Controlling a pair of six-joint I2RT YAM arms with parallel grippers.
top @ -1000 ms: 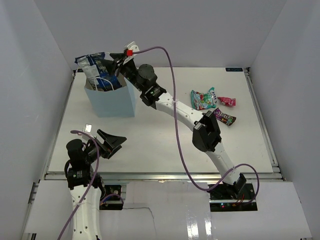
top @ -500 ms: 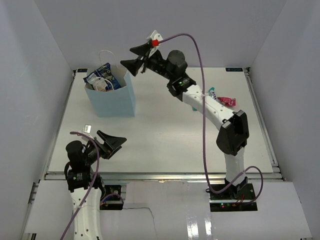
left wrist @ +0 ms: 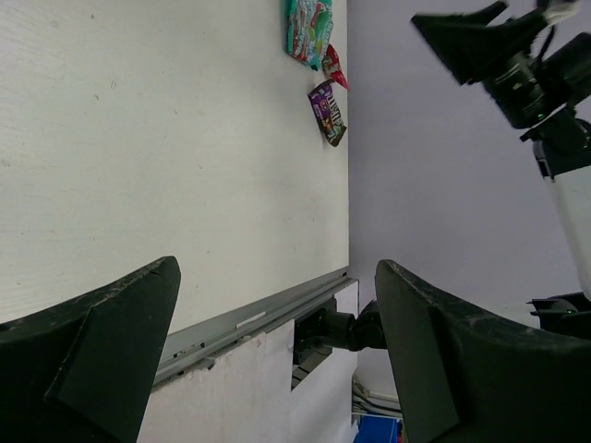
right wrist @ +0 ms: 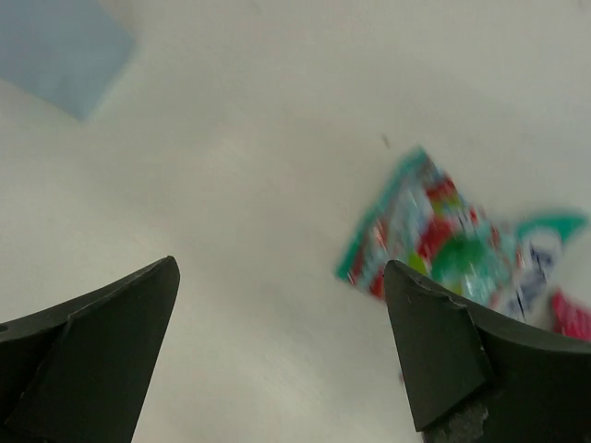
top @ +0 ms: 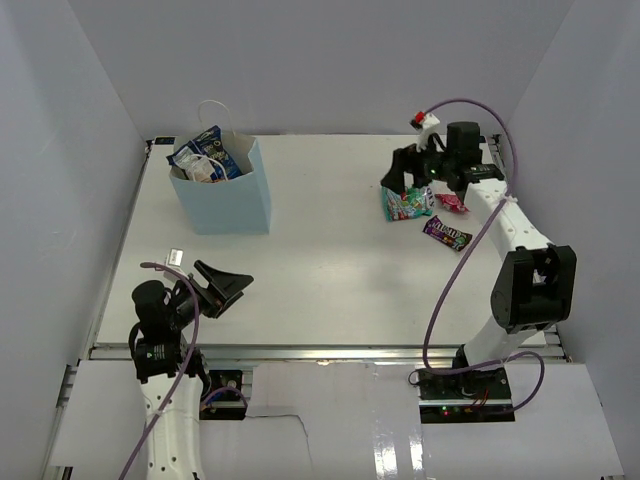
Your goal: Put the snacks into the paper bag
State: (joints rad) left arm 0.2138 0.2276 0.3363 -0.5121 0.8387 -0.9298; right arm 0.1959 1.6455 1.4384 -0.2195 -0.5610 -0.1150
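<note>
Left gripper (top: 235, 290) hangs nearest, just above the front-left part of the white matte table (top: 320, 265); its two black wedge-shaped fingers (left wrist: 120, 323) are spread wide with nothing between them; the left wrist view shows their rough, scuffed edges and the table's front edge in the gap.

Farther back on the right lies the small dark purple candy pack (top: 447, 234), a flat glossy oblong; just behind it sits the teal-red candy bag (top: 407, 202), crinkled and shiny, with a little red packet (top: 452, 203) beside it.

Right gripper (top: 396, 172) hovers above the teal-red bag's far-left edge, jaws parted and empty; in its own wrist view the bag (right wrist: 443, 245) appears blurred between and beyond the dark fingers (right wrist: 434, 351), not touched by them.

At the far left stands the paper bag (top: 225, 205), a light blue upright box shape with a white twisted-cord handle (top: 212, 105); the blue-white bag (top: 200, 152) pokes crumpled from its open top.
</note>
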